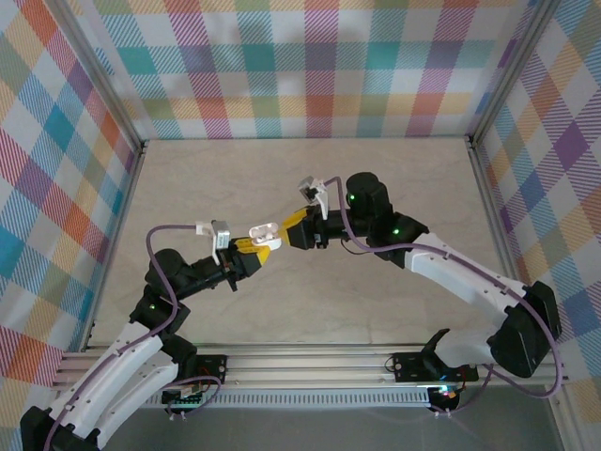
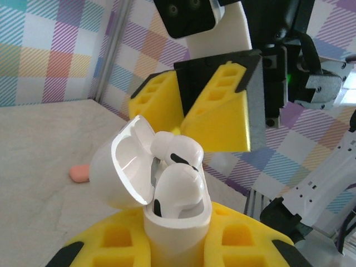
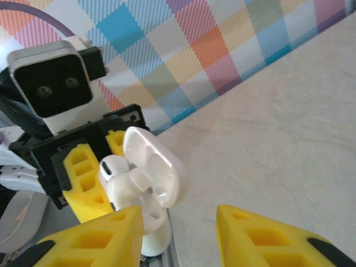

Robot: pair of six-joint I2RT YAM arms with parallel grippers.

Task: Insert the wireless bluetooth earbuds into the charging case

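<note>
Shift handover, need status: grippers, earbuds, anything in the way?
Left gripper shut on open charging case. Right gripper open, empty, facing it. Two white earbuds in case, sitting high. Nothing between.

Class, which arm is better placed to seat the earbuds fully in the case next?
Right, probably. The left gripper is shut on the open white charging case, so it is occupied. The right gripper is open and empty, beside the two white earbuds, which sit high.
</note>
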